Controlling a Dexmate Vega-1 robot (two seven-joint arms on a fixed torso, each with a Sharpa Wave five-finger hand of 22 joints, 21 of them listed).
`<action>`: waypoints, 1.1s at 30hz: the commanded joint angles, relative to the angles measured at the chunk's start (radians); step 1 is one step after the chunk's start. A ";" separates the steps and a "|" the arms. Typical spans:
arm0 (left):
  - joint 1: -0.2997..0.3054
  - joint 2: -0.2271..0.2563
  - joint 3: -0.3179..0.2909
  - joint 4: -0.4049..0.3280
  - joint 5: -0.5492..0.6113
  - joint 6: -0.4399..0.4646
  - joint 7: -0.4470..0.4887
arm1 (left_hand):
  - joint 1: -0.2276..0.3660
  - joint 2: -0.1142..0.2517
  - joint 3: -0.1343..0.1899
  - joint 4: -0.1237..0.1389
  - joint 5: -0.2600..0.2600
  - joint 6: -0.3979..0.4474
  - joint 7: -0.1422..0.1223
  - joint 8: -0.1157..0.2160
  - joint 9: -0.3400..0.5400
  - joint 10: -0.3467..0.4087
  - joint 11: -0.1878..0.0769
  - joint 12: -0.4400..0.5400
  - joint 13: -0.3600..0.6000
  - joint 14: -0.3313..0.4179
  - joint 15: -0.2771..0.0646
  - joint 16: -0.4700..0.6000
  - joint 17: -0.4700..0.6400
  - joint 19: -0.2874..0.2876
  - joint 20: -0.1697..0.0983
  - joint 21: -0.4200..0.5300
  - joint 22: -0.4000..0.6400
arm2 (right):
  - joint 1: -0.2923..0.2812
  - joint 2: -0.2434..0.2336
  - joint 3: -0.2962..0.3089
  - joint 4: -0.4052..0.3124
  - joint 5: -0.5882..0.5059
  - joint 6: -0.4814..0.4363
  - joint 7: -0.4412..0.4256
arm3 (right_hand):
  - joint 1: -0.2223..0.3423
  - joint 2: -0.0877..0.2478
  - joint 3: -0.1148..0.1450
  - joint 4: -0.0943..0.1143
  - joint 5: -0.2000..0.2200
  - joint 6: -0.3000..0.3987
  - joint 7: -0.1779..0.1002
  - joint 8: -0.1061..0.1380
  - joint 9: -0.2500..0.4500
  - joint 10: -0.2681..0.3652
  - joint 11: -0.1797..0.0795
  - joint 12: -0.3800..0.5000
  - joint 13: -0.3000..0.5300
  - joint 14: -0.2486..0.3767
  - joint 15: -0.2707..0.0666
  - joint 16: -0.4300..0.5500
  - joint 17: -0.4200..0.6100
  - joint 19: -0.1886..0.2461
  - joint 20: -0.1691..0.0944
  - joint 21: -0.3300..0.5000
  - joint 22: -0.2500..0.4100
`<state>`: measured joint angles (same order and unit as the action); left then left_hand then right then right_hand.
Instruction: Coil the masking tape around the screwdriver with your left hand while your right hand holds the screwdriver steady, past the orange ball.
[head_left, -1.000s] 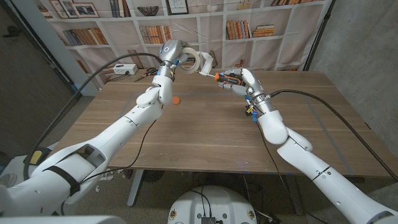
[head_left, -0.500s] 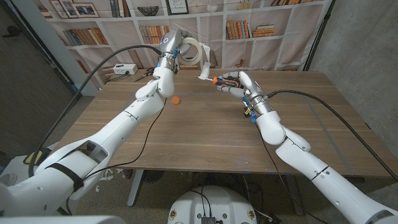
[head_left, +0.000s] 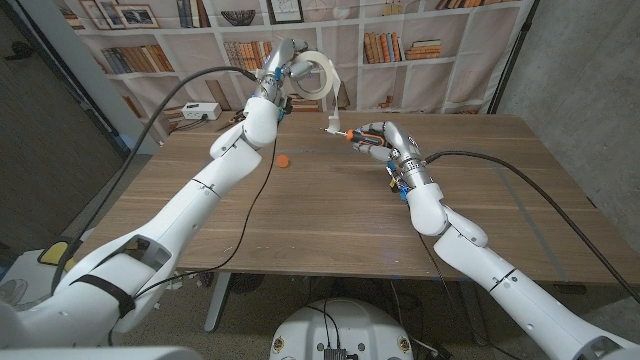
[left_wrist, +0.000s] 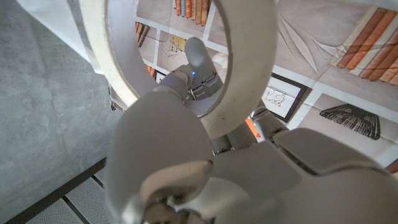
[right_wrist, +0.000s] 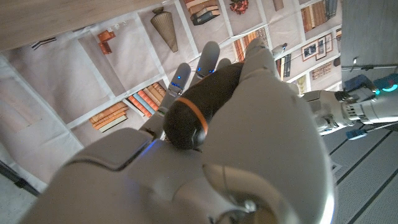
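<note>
Mid-coil. Left hand (head_left: 285, 68) gripping masking tape (head_left: 312, 72) above orange ball (head_left: 285, 160); right hand (head_left: 385, 138) fingers clamping screwdriver (head_left: 350, 133). Next, likely: loop roll round shaft.

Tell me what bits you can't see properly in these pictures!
- Screwdriver shaft tip: too small in the head view to tell whether tape sticks to it.
- Screwdriver handle: mostly wrapped by the right hand in the right wrist view.
- Masking tape roll: cut off by the left wrist view's edge, partly behind the left hand.
</note>
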<state>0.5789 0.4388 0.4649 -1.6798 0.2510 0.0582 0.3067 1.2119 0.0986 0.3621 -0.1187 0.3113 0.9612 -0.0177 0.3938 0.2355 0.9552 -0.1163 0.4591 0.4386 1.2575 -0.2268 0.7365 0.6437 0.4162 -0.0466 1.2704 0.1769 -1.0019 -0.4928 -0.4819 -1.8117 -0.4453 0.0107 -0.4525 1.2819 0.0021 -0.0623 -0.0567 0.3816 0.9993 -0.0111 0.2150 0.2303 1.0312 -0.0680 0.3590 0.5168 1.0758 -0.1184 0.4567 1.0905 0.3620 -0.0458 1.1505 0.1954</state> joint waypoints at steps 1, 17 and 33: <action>0.080 0.021 -0.081 -0.147 -0.192 0.010 -0.167 | 0.008 -0.005 -0.003 0.002 0.008 0.004 0.003 -0.003 0.002 0.044 -0.034 0.004 0.037 0.009 0.000 0.008 0.007 0.010 -0.016 -0.001 0.003 | 0.019 0.103 -0.009 0.070 -0.008 -0.144 -0.145 | 0.160 0.160 -0.001 0.004 0.008 0.104 -0.075 0.006 0.004 0.034 -0.018 0.004 -0.004 0.089 -0.111 0.003 0.007 -0.004 -0.150 0.010 0.002; 0.124 0.078 -0.156 -0.216 -0.470 0.165 -0.376 | 0.012 -0.001 -0.006 0.002 0.012 0.005 0.010 -0.009 0.003 0.046 -0.022 -0.002 0.043 0.008 0.000 0.007 0.024 0.015 -0.014 -0.003 0.004 | 0.016 0.214 0.027 0.101 0.094 -0.091 -0.393 | 0.166 0.157 -0.006 0.005 0.008 0.112 -0.062 0.007 0.003 0.049 -0.012 0.000 -0.009 0.111 -0.110 0.003 0.010 0.003 -0.148 0.023 0.002; 0.094 0.134 -0.128 -0.195 -0.648 0.298 -0.505 | 0.018 0.002 -0.009 0.000 0.015 0.006 0.018 -0.015 0.004 0.049 -0.014 -0.006 0.049 0.008 0.000 0.005 0.038 0.020 -0.010 -0.003 0.005 | 0.021 0.259 0.040 0.143 0.098 0.075 -0.553 | 0.169 0.156 -0.010 0.005 0.007 0.111 -0.061 0.006 0.003 0.048 -0.013 -0.004 -0.008 0.116 -0.110 -0.001 0.009 0.004 -0.149 0.030 0.002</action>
<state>0.6909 0.5139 0.3245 -1.8755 -0.2854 0.2747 -0.1166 1.2126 0.0993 0.3550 -0.1175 0.3198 0.9626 -0.0087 0.3804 0.2355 0.9730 -0.1085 0.4519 0.4385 1.2576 -0.2268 0.7398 0.6785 0.4252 -0.0449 1.2704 0.1794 -0.9839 -0.2634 -0.4497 -1.6924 -0.3614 -0.0608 -0.8302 1.2940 -0.0101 -0.0686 -0.0549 0.3816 1.0277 -0.0034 0.2180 0.2304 1.0528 -0.0645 0.3517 0.5030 1.0953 -0.1129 0.4564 1.0971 0.3620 -0.0458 1.1771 0.1956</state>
